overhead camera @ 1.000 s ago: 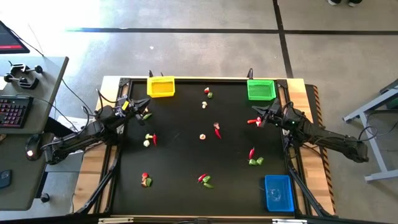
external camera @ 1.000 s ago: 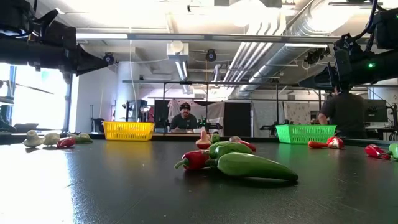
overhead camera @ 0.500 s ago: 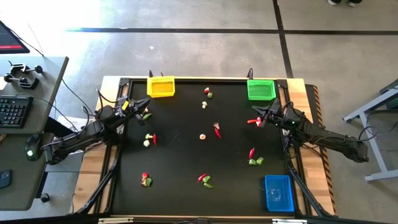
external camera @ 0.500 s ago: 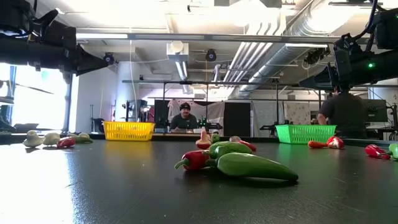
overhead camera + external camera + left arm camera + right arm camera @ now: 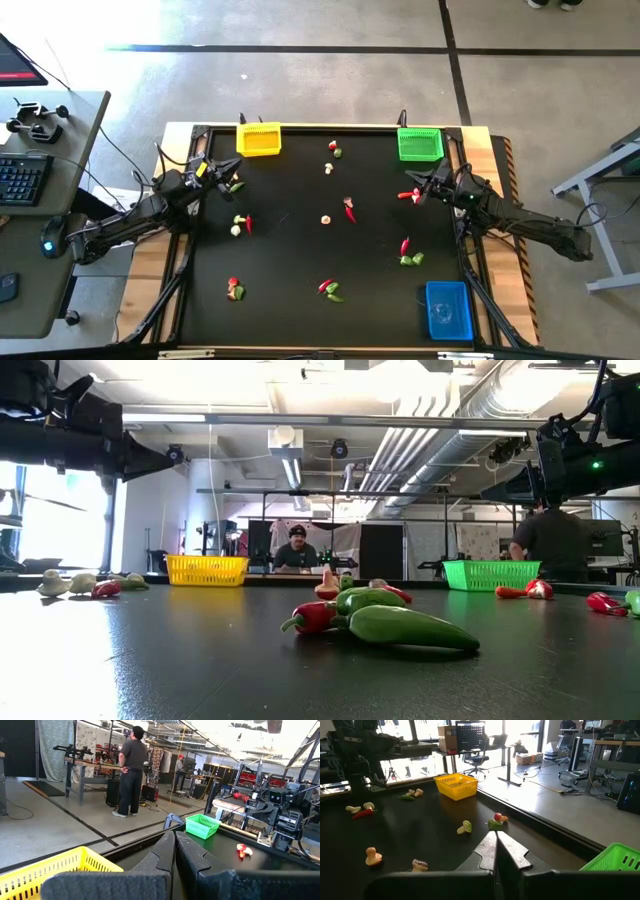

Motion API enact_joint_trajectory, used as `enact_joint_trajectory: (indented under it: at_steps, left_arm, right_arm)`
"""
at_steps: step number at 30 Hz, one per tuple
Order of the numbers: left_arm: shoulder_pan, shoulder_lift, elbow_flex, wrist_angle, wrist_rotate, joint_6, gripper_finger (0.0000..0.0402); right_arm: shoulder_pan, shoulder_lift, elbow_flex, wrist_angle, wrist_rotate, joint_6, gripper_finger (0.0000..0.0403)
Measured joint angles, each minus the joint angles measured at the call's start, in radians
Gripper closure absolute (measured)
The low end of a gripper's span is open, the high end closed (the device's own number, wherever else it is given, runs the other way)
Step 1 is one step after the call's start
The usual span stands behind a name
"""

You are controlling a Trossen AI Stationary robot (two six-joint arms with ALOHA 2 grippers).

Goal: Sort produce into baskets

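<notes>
Produce lies scattered in small clusters across the black table (image 5: pixel 290 250), none yet placed in the yellow basket (image 5: pixel 258 139), green basket (image 5: pixel 419 144) or blue basket (image 5: pixel 447 309). The right gripper (image 5: pixel 418 188), fingers pressed together and empty, is poised just beside a red chilli (image 5: pixel 406 196), which lies just inward of its tip. The left gripper (image 5: pixel 216 176), likewise closed and empty, is held near a green piece (image 5: pixel 237 185).
</notes>
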Motion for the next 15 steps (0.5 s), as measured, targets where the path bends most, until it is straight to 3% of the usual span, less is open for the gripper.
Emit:
enact_joint_trajectory:
  at_steps: [15]
  left_arm:
    - [0.000, 0.000, 0.000, 0.010, 0.013, 0.000, 0.0401]
  right_arm:
    - [0.000, 0.000, 0.000, 0.000, 0.000, 0.000, 0.0403]
